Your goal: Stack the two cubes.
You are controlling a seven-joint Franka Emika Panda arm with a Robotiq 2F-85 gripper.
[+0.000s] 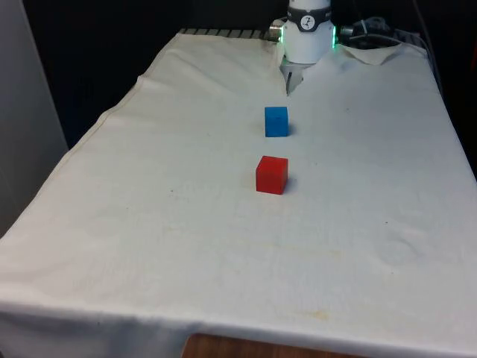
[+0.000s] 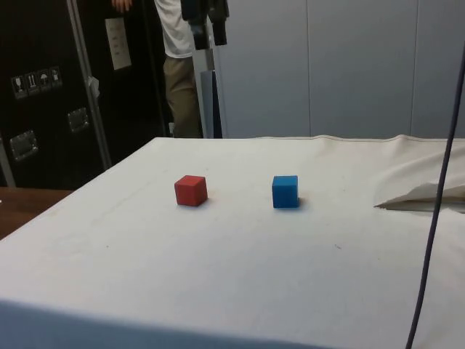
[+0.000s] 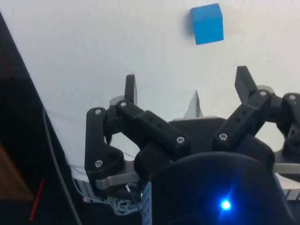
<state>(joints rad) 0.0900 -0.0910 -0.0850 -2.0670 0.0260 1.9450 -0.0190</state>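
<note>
Currently no stacking is done: the blue cube and red cube sit apart mid-desk, blue nearer the robot's edge. The jaws hang wide open, empty; grasp and placement remain.

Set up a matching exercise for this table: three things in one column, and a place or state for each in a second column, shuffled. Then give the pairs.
Things:
1. red cube
2. blue cube
3. hand

Places or states:
A. open, holding nothing
B. on the cloth, the cube farther from the robot in the front view
C. on the cloth, the cube nearer the robot in the front view

Pairs: 1-B, 2-C, 3-A
</note>
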